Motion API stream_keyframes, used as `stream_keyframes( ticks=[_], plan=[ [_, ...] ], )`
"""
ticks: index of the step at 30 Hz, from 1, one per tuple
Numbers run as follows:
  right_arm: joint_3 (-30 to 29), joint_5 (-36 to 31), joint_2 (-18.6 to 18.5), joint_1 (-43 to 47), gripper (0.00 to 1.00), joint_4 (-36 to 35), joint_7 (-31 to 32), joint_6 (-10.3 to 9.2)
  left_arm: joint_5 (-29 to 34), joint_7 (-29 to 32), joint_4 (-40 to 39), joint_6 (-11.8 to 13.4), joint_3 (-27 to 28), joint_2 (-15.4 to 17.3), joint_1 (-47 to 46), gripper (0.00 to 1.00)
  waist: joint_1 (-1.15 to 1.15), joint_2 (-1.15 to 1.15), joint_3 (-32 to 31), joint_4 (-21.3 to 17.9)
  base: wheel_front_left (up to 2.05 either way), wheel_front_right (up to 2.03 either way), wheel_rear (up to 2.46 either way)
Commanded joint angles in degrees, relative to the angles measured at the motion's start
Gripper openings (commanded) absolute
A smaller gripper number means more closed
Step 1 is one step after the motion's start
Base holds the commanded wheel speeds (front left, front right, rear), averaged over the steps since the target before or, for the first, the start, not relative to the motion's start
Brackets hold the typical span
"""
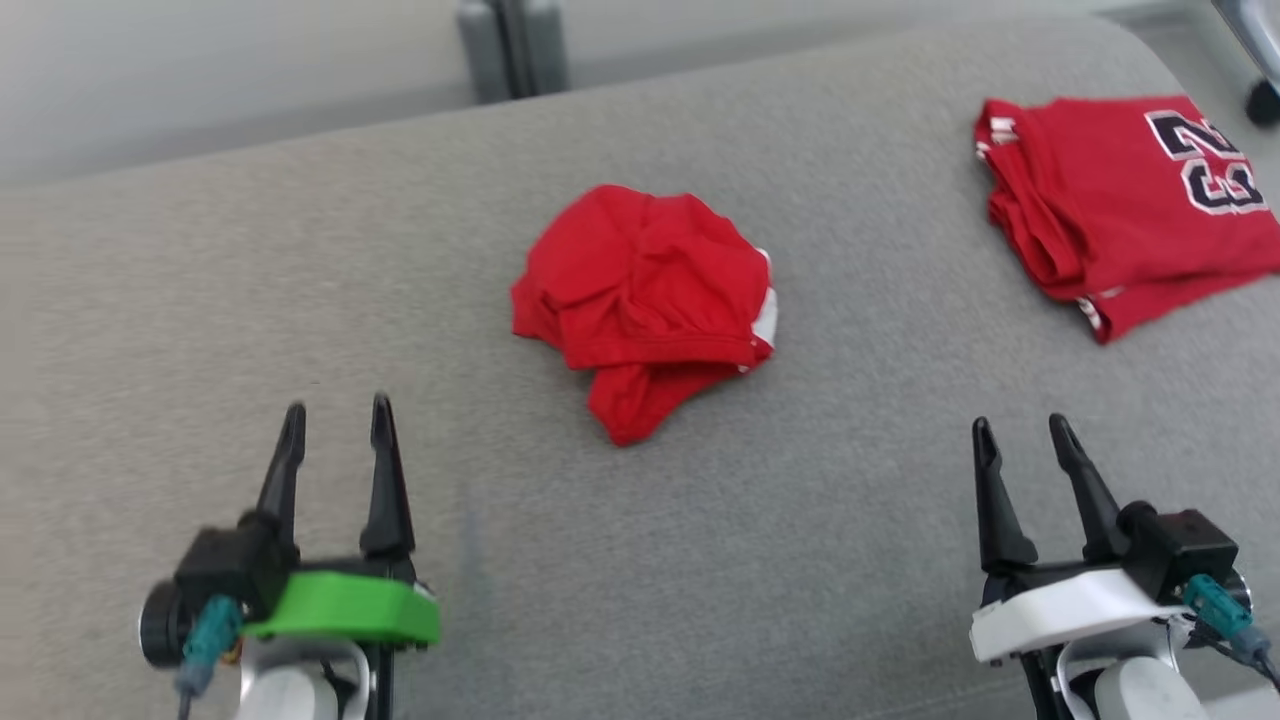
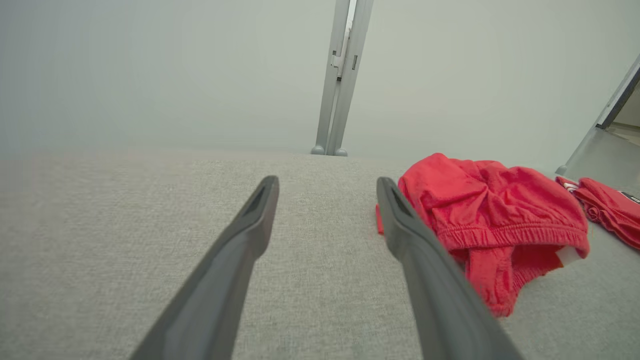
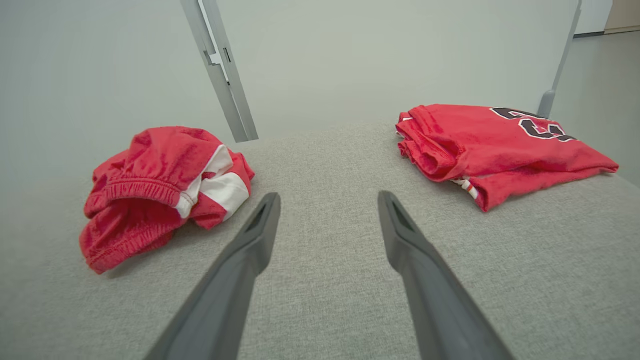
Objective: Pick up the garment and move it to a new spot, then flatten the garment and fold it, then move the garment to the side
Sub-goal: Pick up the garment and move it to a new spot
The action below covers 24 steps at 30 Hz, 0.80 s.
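jersey (image 1: 1110,200) is cut off at head view's edge; left hand (image 1: 337,408) and right hand (image 1: 1021,424) gape empty.

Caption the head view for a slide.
Open left gripper and right gripper face crumpled red garment; folded numbered jersey lies far right.

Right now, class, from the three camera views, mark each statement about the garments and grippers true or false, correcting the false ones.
The crumpled red elastic-waisted garment lies mid-way on the grey fabric surface. True.
The left gripper is shut on that garment. False: it is open, empty, apart from it.
The folded red jersey with black numerals lies to the robot's right of the crumpled garment. True.
The right gripper touches the jersey. False: it is open, clear of it.
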Motion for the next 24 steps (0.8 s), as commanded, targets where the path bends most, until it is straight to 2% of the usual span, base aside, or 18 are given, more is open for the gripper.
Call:
stream_keyframes(
  ticks=[1, 7, 13, 24],
  plan=[
    [0.3, -0.4, -0.2, 1.3, 1.0, -0.5, -0.1, 0.0, 1.9, -0.1, -1.1, -0.4, 0.8, -0.8, 2.7, 1.0, 0.0, 0.0, -9.9, 9.8, 0.0, 0.0, 0.0],
    [3.2, -2.0, -0.2, 3.9, 1.0, -2.7, -0.1, 0.0, 8.1, -0.1, -6.4, -0.9, 3.1, -2.5, 11.7, 1.0, 0.0, 0.0, -12.8, 10.7, 0.0, 0.0, 0.0],
    [5.0, -2.8, -0.2, 7.2, 1.0, -4.6, -0.1, 0.0, 8.5, -0.1, -8.5, -1.3, 4.5, -2.8, 18.2, 1.0, 0.0, 0.0, -15.3, 10.0, 0.0, 0.0, 0.0],
    [4.7, -3.2, -0.2, 10.2, 1.0, -5.7, -0.1, 0.0, 12.6, -0.1, -8.1, -1.3, 3.5, -2.8, 21.6, 1.0, 0.0, 0.0, -16.8, 9.3, 0.0, 0.0, 0.0]
  ],
)
